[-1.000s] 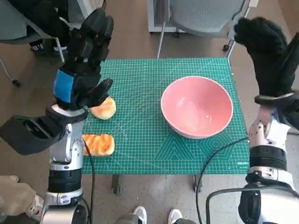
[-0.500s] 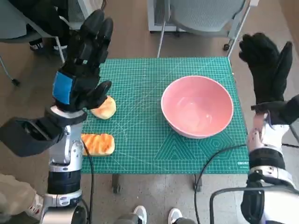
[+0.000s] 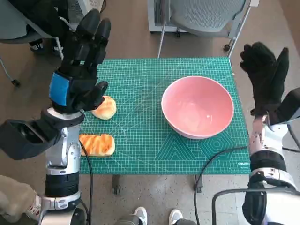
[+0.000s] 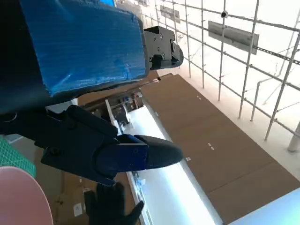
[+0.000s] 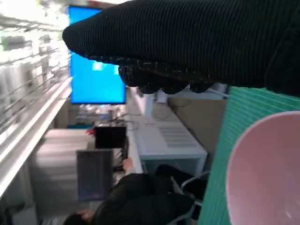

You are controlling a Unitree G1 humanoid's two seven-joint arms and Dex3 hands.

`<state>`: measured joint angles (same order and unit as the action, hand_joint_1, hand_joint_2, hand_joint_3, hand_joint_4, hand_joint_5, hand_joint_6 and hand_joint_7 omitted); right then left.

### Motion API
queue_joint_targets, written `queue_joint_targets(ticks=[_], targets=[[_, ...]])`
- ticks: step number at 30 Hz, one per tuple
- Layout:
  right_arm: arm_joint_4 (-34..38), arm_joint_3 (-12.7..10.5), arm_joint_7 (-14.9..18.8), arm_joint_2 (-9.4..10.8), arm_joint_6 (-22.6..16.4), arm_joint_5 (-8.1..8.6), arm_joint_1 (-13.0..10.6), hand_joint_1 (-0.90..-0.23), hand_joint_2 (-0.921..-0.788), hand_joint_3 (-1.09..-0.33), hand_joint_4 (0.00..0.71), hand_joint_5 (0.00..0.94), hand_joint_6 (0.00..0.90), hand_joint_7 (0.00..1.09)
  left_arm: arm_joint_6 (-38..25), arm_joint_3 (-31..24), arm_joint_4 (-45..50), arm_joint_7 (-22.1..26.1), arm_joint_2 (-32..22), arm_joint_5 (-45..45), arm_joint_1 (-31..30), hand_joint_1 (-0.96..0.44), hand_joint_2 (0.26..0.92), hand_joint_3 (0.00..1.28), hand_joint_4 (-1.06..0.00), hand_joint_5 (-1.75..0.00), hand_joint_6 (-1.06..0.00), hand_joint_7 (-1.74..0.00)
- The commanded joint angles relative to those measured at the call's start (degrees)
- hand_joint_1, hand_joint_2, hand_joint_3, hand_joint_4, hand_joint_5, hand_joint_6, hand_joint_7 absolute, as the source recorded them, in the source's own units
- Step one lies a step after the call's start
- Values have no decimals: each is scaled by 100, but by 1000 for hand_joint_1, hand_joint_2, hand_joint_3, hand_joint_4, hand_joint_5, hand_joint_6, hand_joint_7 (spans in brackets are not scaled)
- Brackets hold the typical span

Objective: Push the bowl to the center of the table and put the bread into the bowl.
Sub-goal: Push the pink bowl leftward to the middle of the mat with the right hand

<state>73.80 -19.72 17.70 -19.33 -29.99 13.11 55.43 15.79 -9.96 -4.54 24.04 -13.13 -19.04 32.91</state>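
Observation:
A pink bowl (image 3: 197,107) stands empty on the right half of the green mat (image 3: 140,136); its rim also shows in the right wrist view (image 5: 265,173) and the left wrist view (image 4: 18,197). A round bread roll (image 3: 105,108) lies at the mat's left side, and a ridged orange loaf (image 3: 97,144) lies nearer the front left edge. My left hand (image 3: 79,65) is raised above the roll, fingers spread, holding nothing. My right hand (image 3: 265,75) is raised beyond the bowl's right side, fingers spread and empty.
A grey chair (image 3: 206,16) stands behind the table, another chair (image 3: 28,23) at the back left. A black cable (image 3: 213,161) runs over the mat's front right corner. Someone's shoes (image 3: 157,216) show below the front edge. A person (image 5: 140,197) sits in the background.
My right hand has come down and toward the bowl's right side. My left hand has stayed almost where it was. Bowl and breads have not moved.

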Motion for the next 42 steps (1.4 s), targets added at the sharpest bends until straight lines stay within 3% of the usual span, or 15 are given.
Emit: queue_joint_targets(ticks=[1, 9, 19, 42], targets=[[139, -66, -122, 71, 263, -54, -180, -710, -921, -866, 390, 34, 527, 116, -38, -33, 158, -46, -49, -3, -86, -546, 921, 460, 1, 1, 1, -294], [171, -80, -282, 103, 451, -107, -235, -686, -921, -861, 424, 38, 558, 132, -29, -38, 213, -73, -73, 32, -121, -543, 921, 467, 1, 1, 1, -290], [213, -30, -461, 133, 670, -308, -357, -647, -921, -902, 438, 27, 559, 126, -3, -58, 291, -138, -94, 75, -212, -538, 921, 488, 0, 0, 1, -285], [243, -188, -476, 219, 897, -332, -460, -670, -921, -888, 478, 24, 604, 132, -97, -78, 445, -244, -154, 98, -348, -551, 921, 499, 1, 1, 1, -271]])
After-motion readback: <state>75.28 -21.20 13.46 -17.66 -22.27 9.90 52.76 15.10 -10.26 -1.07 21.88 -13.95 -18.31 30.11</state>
